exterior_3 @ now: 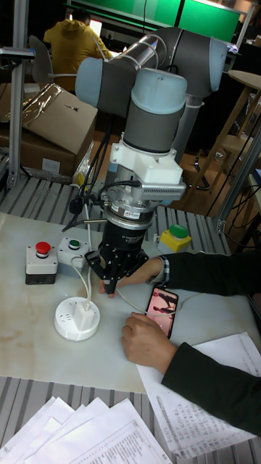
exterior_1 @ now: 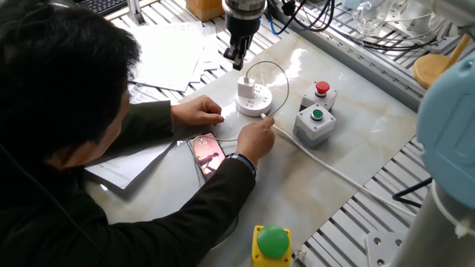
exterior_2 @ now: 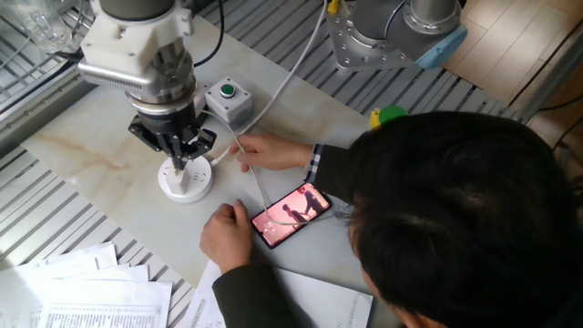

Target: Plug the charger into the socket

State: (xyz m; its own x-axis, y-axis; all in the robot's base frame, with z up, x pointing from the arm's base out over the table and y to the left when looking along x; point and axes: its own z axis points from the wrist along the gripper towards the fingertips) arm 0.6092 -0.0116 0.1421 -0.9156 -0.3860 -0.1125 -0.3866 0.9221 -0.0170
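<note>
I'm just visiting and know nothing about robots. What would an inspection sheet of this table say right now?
Surface: pale marble-look table, on a slatted metal frame.
Job's things: charger stands plugged into the socket; phone screen is lit.
Clutter: button boxes, red and green; yellow box; papers.
Grippers: gripper hangs above the charger, holding nothing; it is shut.
Cables: thin cable loops from charger; thick socket cord.
Surroundings: a person's hands rest by the socket.
</note>
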